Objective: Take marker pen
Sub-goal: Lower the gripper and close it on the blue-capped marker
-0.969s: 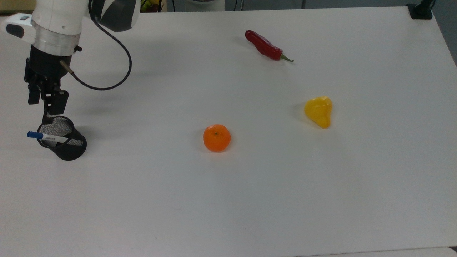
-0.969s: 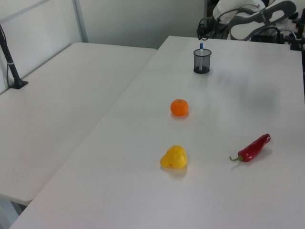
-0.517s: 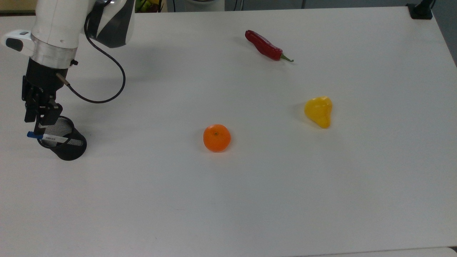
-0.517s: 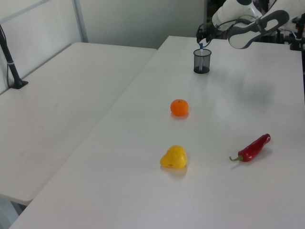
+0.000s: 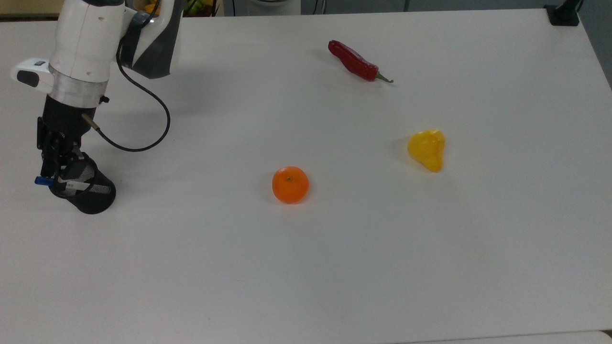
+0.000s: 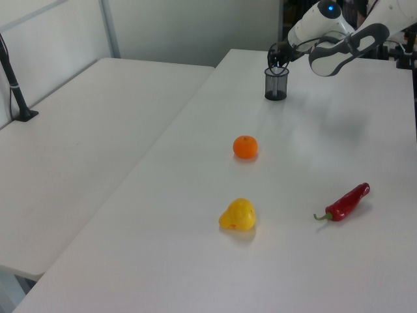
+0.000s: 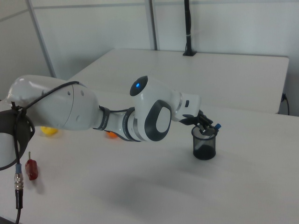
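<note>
Black mesh cup (image 5: pixel 93 196), blue-capped marker pen (image 5: pixel 44 180)

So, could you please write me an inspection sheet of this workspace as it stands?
Surface: white table, no spills seen.
Job's things: marker pen leaning in the black mesh cup, blue cap poking over the rim at the top view's left.
Clutter: orange, yellow pear-shaped fruit and red chili, all lying apart from each other and from the cup.
End effector: end effector at the cup's rim, around the pen; grip state cannot be told.
Cables: black cable looping from the wrist above the table.
Surroundings: second white table alongside; black post clamped to it.
</note>
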